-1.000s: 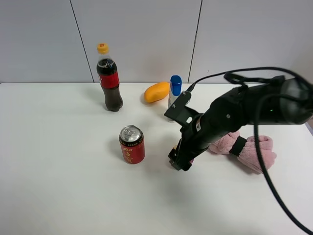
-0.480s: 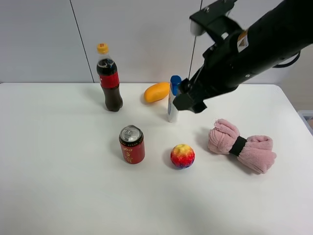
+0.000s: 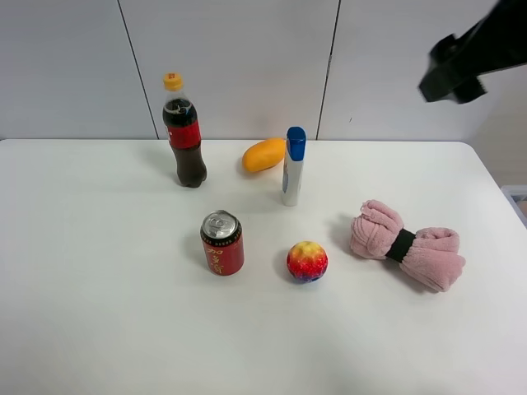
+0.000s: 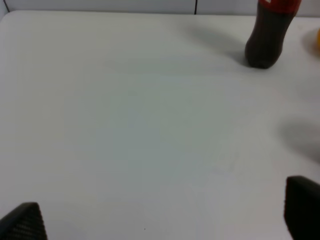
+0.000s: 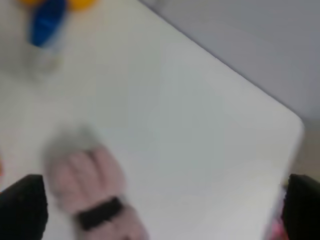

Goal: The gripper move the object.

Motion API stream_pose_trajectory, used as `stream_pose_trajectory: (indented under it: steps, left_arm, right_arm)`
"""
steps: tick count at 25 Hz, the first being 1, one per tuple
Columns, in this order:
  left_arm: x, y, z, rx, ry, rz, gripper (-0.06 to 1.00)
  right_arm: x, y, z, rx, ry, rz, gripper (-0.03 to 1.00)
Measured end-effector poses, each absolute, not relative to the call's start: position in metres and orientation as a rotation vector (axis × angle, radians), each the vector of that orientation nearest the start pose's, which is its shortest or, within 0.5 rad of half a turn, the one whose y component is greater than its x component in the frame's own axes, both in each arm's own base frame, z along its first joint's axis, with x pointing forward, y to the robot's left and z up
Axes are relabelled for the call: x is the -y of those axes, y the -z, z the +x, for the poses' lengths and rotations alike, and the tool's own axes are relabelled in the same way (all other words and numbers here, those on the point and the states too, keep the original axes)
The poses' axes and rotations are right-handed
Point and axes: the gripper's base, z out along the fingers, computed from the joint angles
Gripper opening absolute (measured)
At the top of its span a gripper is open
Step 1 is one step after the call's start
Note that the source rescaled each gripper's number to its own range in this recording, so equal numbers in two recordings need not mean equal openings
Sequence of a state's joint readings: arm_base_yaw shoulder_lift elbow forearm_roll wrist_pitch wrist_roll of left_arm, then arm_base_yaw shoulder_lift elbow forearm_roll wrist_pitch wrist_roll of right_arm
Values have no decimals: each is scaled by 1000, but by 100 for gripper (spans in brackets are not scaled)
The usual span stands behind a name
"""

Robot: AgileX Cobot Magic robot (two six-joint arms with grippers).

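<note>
The object, a small round ball (image 3: 307, 262) mottled red, yellow and orange with a purple patch, rests on the white table (image 3: 99, 313) just right of a red can (image 3: 222, 243). Nothing touches it. My right gripper (image 3: 451, 79) is high at the upper right, far from the ball. In the blurred right wrist view its fingertips (image 5: 22, 210) stand wide apart and empty, and only a sliver of the ball shows at the left edge of that view. My left gripper (image 4: 162, 220) shows only in the left wrist view, open and empty over bare table.
A cola bottle (image 3: 184, 132) (image 4: 267, 35), an orange mango (image 3: 263, 154) and a blue-capped white bottle (image 3: 292, 167) (image 5: 47, 25) stand at the back. A rolled pink towel (image 3: 408, 245) (image 5: 87, 185) lies at the right.
My right arm has lifted off the ball beside the can and swung up and to the right. The ball stays where it was let go.
</note>
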State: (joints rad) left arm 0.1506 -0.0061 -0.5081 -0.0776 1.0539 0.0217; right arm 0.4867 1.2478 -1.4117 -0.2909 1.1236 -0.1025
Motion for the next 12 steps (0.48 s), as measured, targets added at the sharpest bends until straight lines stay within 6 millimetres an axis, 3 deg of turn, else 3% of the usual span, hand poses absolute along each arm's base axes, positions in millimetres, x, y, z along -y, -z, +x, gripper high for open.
stream_pose_trajectory:
  steps: [8, 12]
  left_arm:
    - [7, -280, -6, -2017, -17, -126, 100]
    - [7, -280, -6, -2017, -17, -126, 100]
  right_arm:
    - [8, -439, 209, -2394, 400, -259, 83]
    - [34, -447, 188, -2380, 420, -73, 83]
